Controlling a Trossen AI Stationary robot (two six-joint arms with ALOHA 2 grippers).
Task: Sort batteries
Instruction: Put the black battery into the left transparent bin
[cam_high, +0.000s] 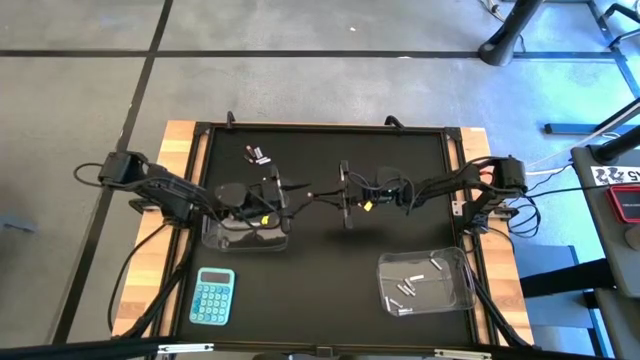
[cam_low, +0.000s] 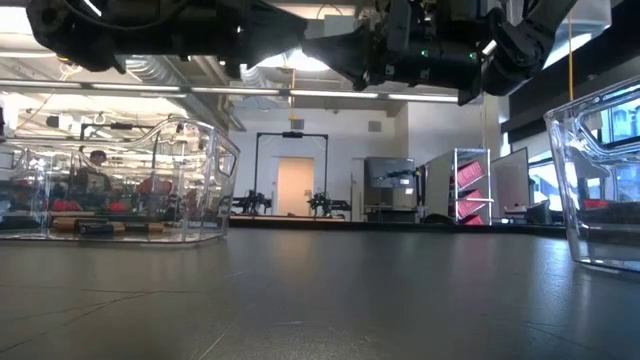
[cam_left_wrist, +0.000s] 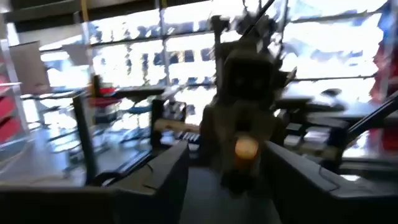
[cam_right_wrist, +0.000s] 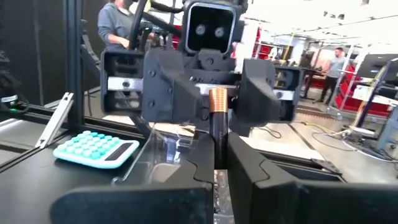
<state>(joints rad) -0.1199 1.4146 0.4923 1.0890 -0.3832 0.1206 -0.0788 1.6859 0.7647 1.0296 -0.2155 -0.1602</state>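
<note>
Right end effector (cam_right_wrist: 214, 163) clenched on dark battery (cam_right_wrist: 218, 124), copper-coloured upper end, upright

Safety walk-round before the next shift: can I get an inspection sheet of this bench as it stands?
Surface: black mat, flat.
Job's things: one battery between the arms at mid-table; loose batteries at the far edge; silvery batteries in the right tub; left tub under the left arm.
Clutter: blue calculator.
Grippers: right end effector shut on the battery; left end effector open, facing it.
Cables: bundles run off the near edge.
Surroundings: people beyond the table.
</note>
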